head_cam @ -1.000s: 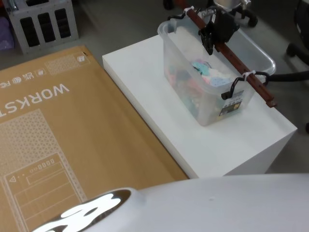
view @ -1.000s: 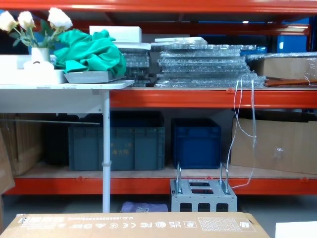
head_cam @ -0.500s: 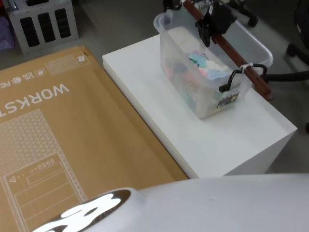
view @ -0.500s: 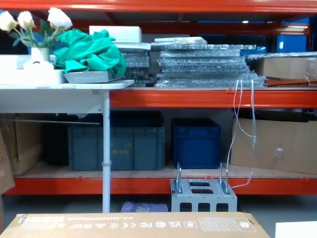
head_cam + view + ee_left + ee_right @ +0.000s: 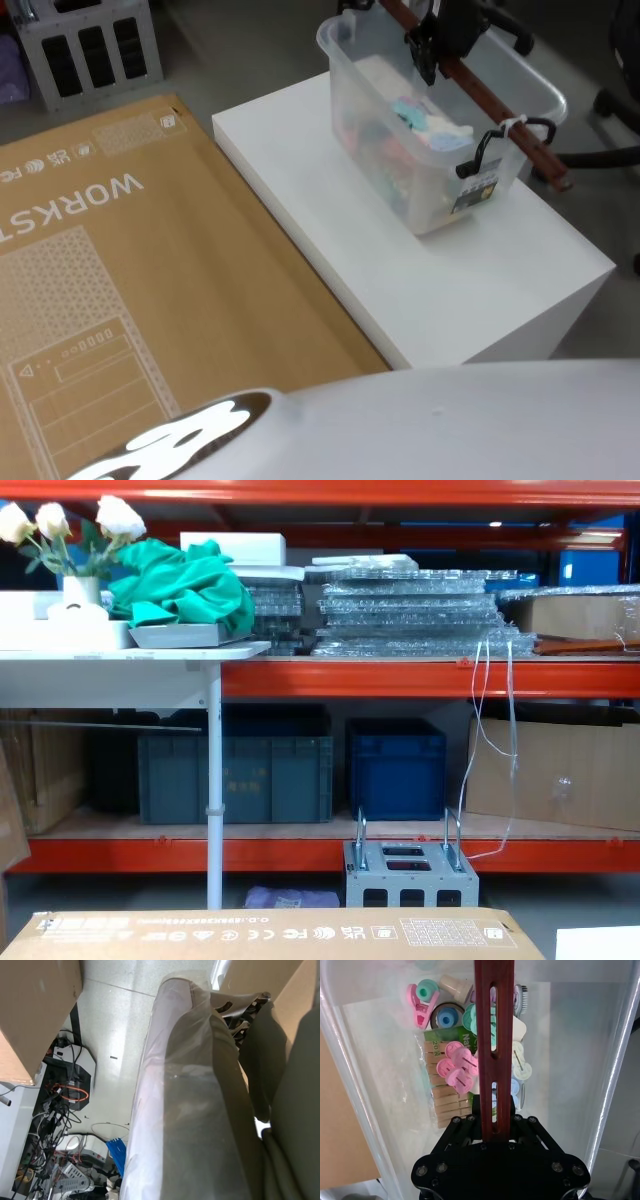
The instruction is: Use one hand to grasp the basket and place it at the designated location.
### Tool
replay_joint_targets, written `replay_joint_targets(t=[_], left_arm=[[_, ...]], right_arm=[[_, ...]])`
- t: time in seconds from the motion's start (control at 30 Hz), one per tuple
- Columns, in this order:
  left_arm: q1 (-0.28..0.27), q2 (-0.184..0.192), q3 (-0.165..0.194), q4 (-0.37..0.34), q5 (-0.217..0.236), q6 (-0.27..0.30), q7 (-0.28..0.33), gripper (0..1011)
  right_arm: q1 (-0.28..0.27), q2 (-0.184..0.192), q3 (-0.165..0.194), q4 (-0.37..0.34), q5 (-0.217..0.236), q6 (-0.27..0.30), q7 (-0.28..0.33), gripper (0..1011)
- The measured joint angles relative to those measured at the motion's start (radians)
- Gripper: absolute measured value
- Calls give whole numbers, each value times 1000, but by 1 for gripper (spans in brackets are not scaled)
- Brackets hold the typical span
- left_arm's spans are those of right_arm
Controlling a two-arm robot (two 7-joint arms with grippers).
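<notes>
The basket (image 5: 400, 170) is a clear plastic tub with pastel pegs (image 5: 430, 130) inside, over the far part of the white block table (image 5: 330, 230). A reddish-brown wooden bar handle (image 5: 505, 135) runs across its top, tied on with white zip ties. My right gripper (image 5: 432, 50), the hand, is black and shut on the handle near its middle. In the right wrist view the gripper (image 5: 494, 1135) clamps the slotted bar (image 5: 494, 1020), with pink and mint pegs (image 5: 457, 1067) below in the tub (image 5: 340, 1060). The left wrist camera looks down at the floor beside my body.
A large flat cardboard box (image 5: 120, 280) lies left of the white table. A grey metal rack (image 5: 85, 50) stands on the floor at the far left, and chair legs (image 5: 620, 105) to the right. Ahead are orange shelves with dark crates (image 5: 235, 775).
The basket and my right gripper on its handle have shifted upward and a little farther away in the head view. The chest view is unchanged.
</notes>
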Motion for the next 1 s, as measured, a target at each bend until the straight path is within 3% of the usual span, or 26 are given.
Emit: replay_joint_targets(t=[0.57,1.0], left_arm=[[0,0,0,0,0,0,0,0],[0,0,0,0,0,0,0,0]], right_arm=[[71,-33,-31,50,-17,-47,35,228],[134,-40,-34,36,-18,-67,39,227]])
